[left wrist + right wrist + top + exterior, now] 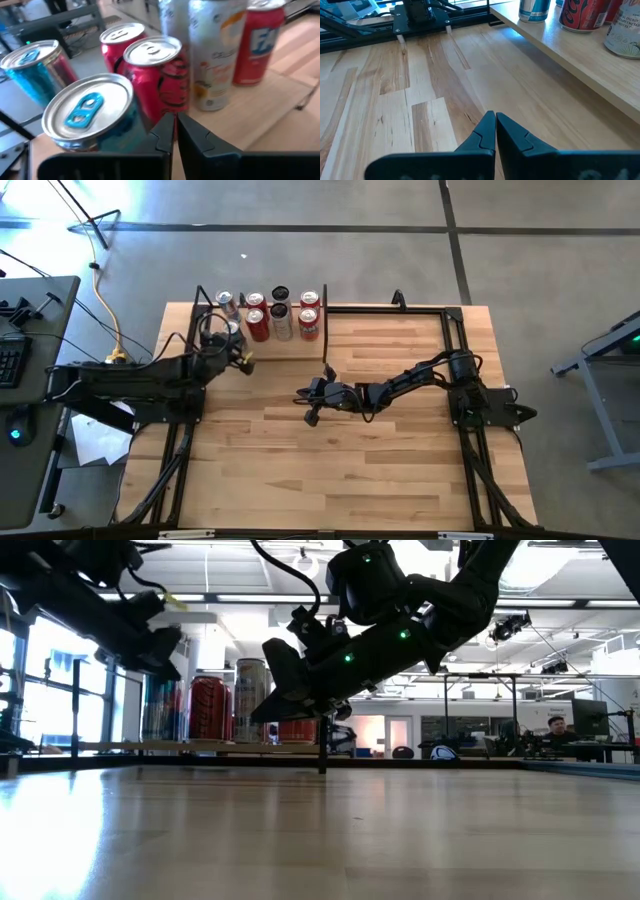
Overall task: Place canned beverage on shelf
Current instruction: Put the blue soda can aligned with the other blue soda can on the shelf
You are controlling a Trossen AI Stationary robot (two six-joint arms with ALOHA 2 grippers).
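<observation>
Cans crowd the pale-wood, black-framed shelf (290,340), and the blue-tabbed silver beverage can (92,117) stands there just ahead of the left end effector (175,131), clenched empty, likely having delivered it. Right end effector (495,131), clenched empty, hangs over the planked worktop (420,100).

A red can (211,708) on the shelf (200,747) carries black Coca-Cola script running up its side. Another red can (257,42) shows large pale-blue letters "FA", the rest cut off. The white can's (215,55) print is too blurred to read.
</observation>
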